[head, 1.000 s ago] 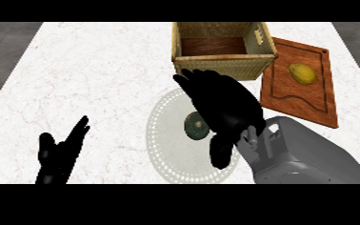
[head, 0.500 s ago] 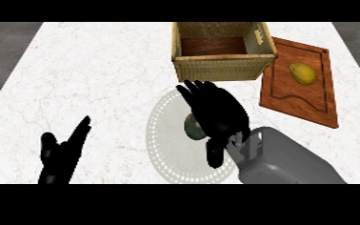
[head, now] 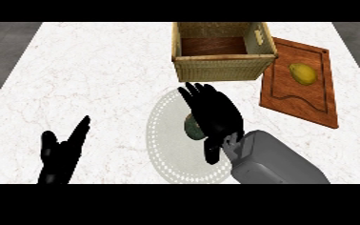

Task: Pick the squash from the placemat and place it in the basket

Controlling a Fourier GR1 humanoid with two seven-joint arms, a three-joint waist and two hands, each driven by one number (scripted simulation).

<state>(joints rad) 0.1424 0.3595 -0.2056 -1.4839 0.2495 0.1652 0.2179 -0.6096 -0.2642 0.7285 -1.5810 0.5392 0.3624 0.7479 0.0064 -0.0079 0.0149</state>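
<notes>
A dark green squash (head: pixel 192 127) lies on the round white placemat (head: pixel 165 143), mostly hidden beneath my right hand (head: pixel 215 117). That hand hovers flat over it with fingers straight and spread, pointing toward the basket. The wicker basket (head: pixel 222 66) stands beyond the placemat, its wooden floor bare. My left hand (head: pixel 62 152) rests open at the lower left, fingers up.
A wooden cutting board (head: pixel 281 88) lies to the right of the basket, with a yellow lemon (head: pixel 302 73) on it. The marble counter stretches out to the left of the placemat.
My right hand has drawn back toward me and lowered over the squash, covering more of it. The left hand stayed put.
</notes>
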